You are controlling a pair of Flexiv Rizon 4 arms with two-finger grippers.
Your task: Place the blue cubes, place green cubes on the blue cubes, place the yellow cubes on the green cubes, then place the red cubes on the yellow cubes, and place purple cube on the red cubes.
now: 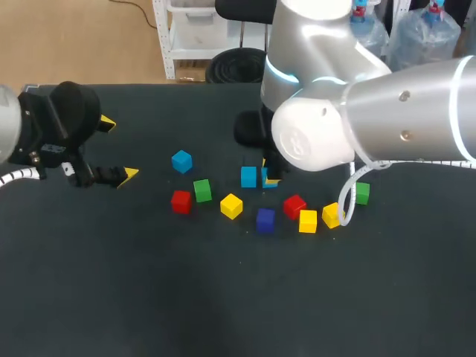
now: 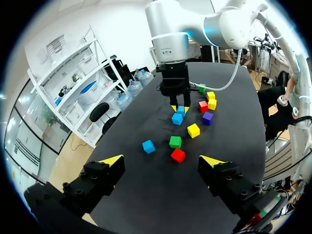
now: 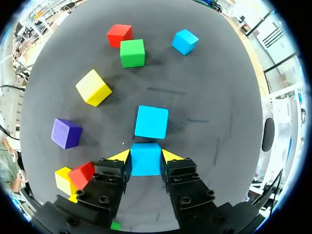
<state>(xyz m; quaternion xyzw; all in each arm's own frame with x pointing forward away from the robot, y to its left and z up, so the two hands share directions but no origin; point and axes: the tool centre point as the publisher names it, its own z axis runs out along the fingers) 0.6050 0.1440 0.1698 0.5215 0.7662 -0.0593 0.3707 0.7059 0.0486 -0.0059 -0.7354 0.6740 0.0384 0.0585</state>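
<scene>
My right gripper (image 3: pixel 146 157) is shut on a blue cube (image 3: pixel 146 161), low over the table and right beside a second blue cube (image 3: pixel 151 122) that lies just ahead of the fingers. In the head view this pair sits mid-table, with the held cube (image 1: pixel 271 178) to the right of the other blue cube (image 1: pixel 248 176). A third blue cube (image 1: pixel 181 161) lies apart to the left. My left gripper (image 1: pixel 119 149) hangs open at the table's left, nothing between its fingers, well short of the cubes (image 2: pixel 178 155).
Loose cubes lie in a row in front of the blue pair: red (image 1: pixel 181 201), green (image 1: pixel 202 190), yellow (image 1: pixel 231 206), purple (image 1: pixel 265 220), red (image 1: pixel 294 206), two yellow (image 1: pixel 308 221) and green (image 1: pixel 362 193). A white cable (image 1: pixel 351 195) loops down from my right arm.
</scene>
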